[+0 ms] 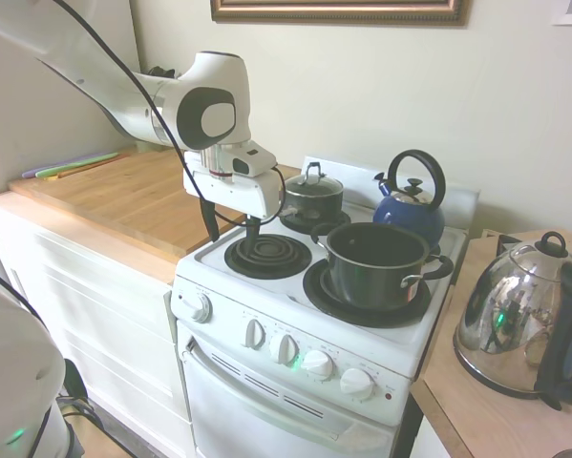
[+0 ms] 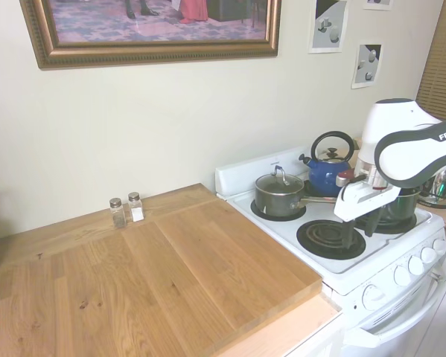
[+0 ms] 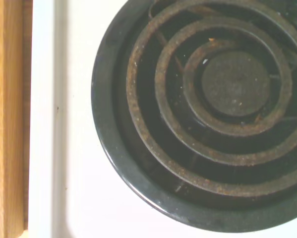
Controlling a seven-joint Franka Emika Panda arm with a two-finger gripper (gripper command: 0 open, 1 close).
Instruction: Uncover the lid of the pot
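The gripper (image 1: 231,226) is held above the empty front coil burner (image 1: 267,255) of the white stove (image 1: 295,315), near the stove's edge that meets the wooden countertop (image 1: 137,205). Its two dark fingers are seen pointing down, fully parted, and nothing is gripped between them. In the wrist view only the rusty coil burner (image 3: 222,109), the white stove top (image 3: 69,198) and a strip of the countertop (image 3: 7,119) are shown.

The small dark pot (image 1: 312,200) is set on the rear burner behind the empty coil, towards the stove's back edge. The glass lid (image 1: 313,183) is still seated on it, with its looped handle upright. A larger open black pot (image 1: 376,262) occupies the other front burner, and a blue kettle (image 1: 410,212) is placed behind it. A chrome electric kettle (image 1: 519,324) is found on the counter beside the stove's far edge.
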